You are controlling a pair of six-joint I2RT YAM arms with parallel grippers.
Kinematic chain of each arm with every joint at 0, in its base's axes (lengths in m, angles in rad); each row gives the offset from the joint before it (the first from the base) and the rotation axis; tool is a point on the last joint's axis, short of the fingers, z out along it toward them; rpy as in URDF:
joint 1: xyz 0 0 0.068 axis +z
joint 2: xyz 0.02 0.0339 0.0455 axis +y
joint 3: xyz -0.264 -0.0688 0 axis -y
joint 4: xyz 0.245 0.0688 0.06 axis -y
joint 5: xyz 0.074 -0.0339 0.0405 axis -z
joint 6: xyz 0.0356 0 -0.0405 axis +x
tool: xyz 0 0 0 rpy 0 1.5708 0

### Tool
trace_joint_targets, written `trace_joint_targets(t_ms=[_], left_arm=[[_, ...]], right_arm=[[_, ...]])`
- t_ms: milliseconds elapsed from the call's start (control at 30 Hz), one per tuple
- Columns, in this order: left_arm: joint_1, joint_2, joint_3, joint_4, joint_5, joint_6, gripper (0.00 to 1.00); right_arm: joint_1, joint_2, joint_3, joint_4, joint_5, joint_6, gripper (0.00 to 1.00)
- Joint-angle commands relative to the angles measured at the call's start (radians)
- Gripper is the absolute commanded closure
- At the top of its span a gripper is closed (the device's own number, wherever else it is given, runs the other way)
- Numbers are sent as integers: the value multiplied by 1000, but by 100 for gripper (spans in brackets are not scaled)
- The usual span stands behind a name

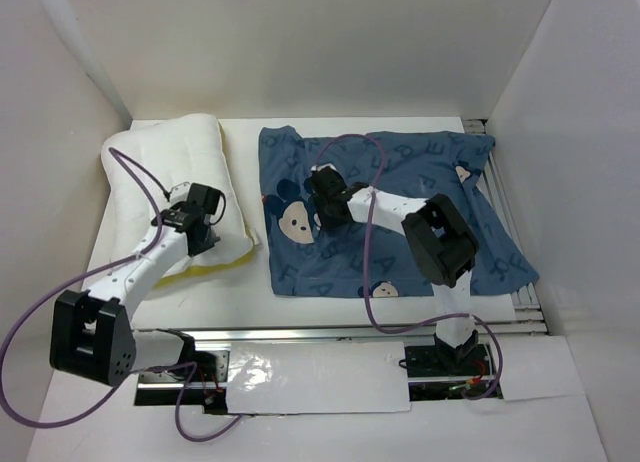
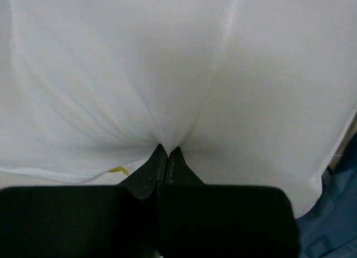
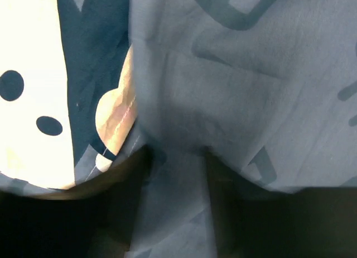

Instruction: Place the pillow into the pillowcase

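Pillow (image 1: 175, 172) beside pillowcase (image 1: 430, 172); purple cable (image 1: 367, 257) overlies pillowcase.

2 white arms (image 1: 135, 267), black joints (image 1: 90, 337), black tools (image 2: 167, 153); looping purple cables (image 1: 367, 272)
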Motion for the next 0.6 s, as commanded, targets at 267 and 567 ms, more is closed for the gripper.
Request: trace_joint_targets(t_ms=[267,567], left_arm=[[-7,-357,11,297,234,188,100],[-158,-315,82,418,309,237,100]], right_arm=[[5,-153,-3,-18,101,57,100],[-4,-360,-100,82,-46,68,100]])
